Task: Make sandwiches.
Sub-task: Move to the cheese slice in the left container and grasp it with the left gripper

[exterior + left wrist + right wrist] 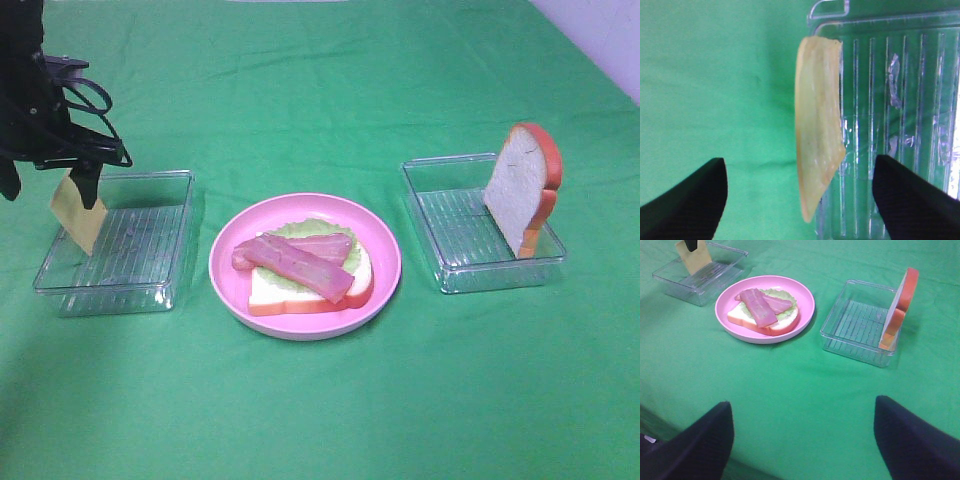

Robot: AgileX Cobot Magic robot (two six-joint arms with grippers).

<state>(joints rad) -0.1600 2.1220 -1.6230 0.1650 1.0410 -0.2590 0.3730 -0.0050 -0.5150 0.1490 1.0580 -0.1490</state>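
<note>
A pink plate point(385, 250) holds a bread slice point(270, 292) with lettuce point(300, 230) and two ham strips point(295, 262) on top. A yellow cheese slice point(78, 212) stands on edge at the left wall of the left clear tray point(150, 250). My left gripper point(85, 172) is over it, fingers wide apart on either side of the cheese point(817, 125), not touching it in the left wrist view. A second bread slice point(518, 185) leans upright in the right clear tray point(450, 215). My right gripper point(802, 405) is open and empty, well short of the plate point(805, 302).
Green cloth point(320, 400) covers the table. The left arm's black body point(30, 90) rises at the far left edge. The right tray point(855, 320) and its bread point(900, 302) lie ahead of the right gripper.
</note>
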